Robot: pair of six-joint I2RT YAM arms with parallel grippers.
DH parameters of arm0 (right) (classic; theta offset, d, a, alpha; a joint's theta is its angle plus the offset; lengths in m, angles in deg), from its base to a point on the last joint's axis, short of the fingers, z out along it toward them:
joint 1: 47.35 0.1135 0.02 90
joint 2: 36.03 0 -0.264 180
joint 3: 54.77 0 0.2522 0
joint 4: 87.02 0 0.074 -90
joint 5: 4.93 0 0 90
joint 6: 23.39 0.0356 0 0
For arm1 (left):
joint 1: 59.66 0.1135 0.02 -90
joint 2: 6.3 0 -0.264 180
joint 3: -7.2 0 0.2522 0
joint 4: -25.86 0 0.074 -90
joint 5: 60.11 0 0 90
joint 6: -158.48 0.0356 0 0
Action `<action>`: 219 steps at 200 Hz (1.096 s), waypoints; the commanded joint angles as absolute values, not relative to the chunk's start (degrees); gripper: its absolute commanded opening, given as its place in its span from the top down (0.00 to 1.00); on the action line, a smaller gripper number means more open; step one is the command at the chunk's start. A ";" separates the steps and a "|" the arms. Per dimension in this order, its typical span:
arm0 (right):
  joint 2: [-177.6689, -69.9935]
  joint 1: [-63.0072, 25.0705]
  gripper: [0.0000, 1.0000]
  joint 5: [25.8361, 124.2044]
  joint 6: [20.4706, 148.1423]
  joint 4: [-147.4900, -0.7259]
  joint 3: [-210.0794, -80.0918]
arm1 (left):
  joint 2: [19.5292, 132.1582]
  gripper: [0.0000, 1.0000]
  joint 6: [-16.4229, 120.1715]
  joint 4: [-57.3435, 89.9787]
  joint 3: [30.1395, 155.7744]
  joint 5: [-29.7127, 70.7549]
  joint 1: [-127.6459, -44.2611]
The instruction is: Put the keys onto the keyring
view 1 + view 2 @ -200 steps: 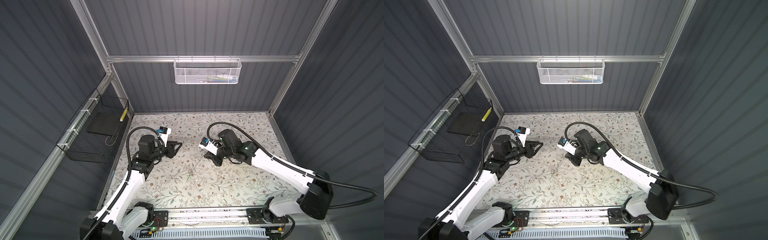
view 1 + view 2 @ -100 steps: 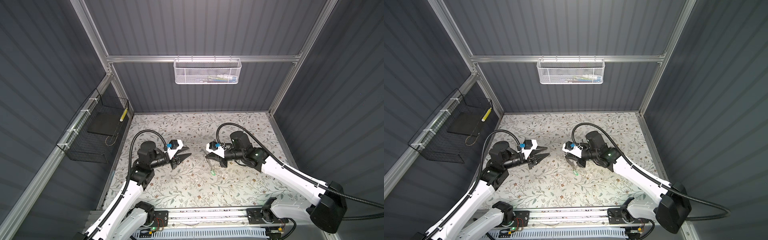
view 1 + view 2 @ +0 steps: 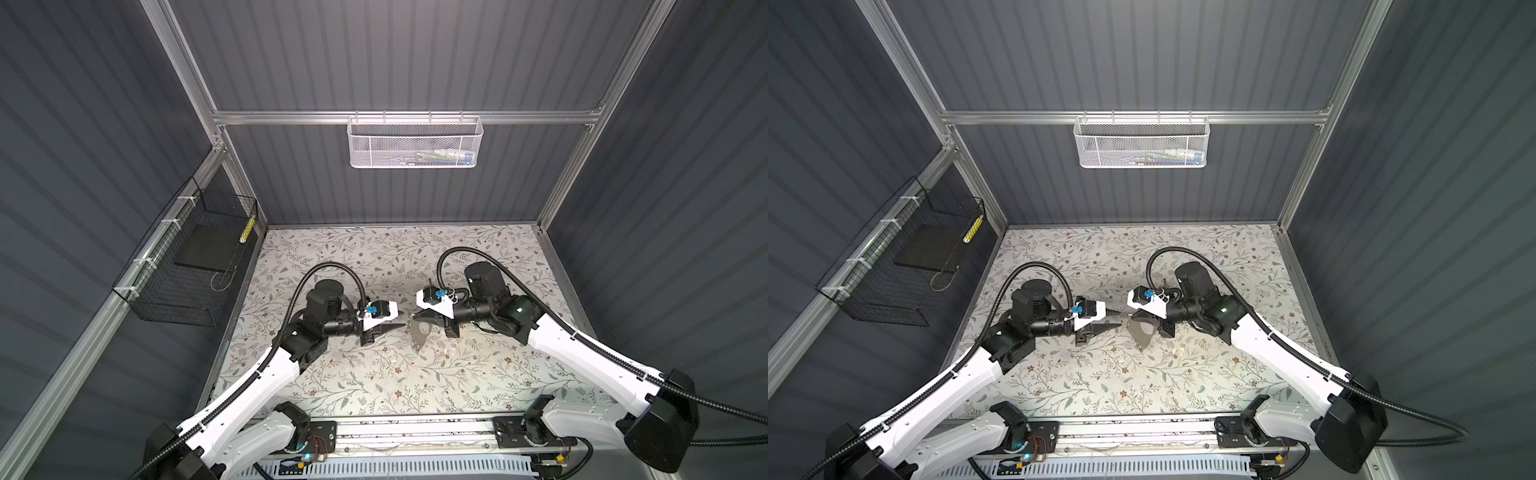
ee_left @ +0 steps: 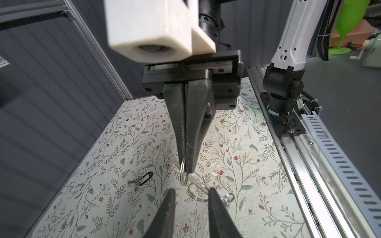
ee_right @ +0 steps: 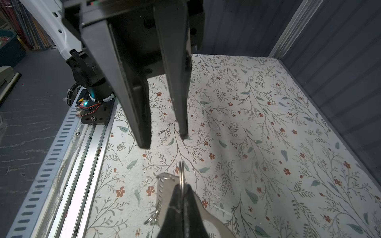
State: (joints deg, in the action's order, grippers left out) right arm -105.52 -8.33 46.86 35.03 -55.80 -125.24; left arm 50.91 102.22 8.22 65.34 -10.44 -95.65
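The keyring (image 4: 184,178) hangs in the air above the floral surface (image 3: 374,374), its top loop pinched in the clenched tips of the right end effector (image 4: 188,163). In both top views that spot lies below the frame's centre. The left wrist view alone resolves the parts. There is one loop in the grip, a second seen edge-on under it and a larger third loop lower down. Below these come one small swivel clasp (image 4: 227,197) and a sliver of green tag (image 4: 228,208) half hidden behind a dark finger. In both top views the same bundle is only a pale grey smear under the black fingers. The right wrist view shows the gripped ring edge-on, with one blurred silvery strip (image 5: 162,193) beside it that I cannot identify. The left end effector (image 5: 164,140) faces the ring, released, its two fingers apart with nothing between them and its tips near the loops. Only the left wrist view shows one key (image 4: 133,181) lying flat on the surface. It is joined to one black tag (image 4: 145,177) whose white window is too small to read. Two baskets hang on the walls in the top views: one white mesh basket (image 3: 374,145) at upper centre and one black wire basket (image 3: 174,316) at the left edge.
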 commanded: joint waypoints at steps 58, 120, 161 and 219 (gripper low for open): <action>-106.11 -8.59 1.00 45.34 34.16 -51.90 -128.21 | 55.46 0.76 105.63 4.63 70.55 -4.26 -99.38; -105.69 -8.59 1.00 45.15 34.22 -51.30 -128.81 | 57.42 0.82 104.59 4.44 71.98 -3.95 -100.01; -103.73 -8.56 0.85 49.31 33.78 -51.30 -127.90 | 56.74 1.00 101.63 10.11 70.18 -7.34 -100.00; -91.45 -11.17 0.69 54.34 34.36 -55.09 -118.49 | 56.49 1.00 96.73 19.56 66.72 -13.73 -99.83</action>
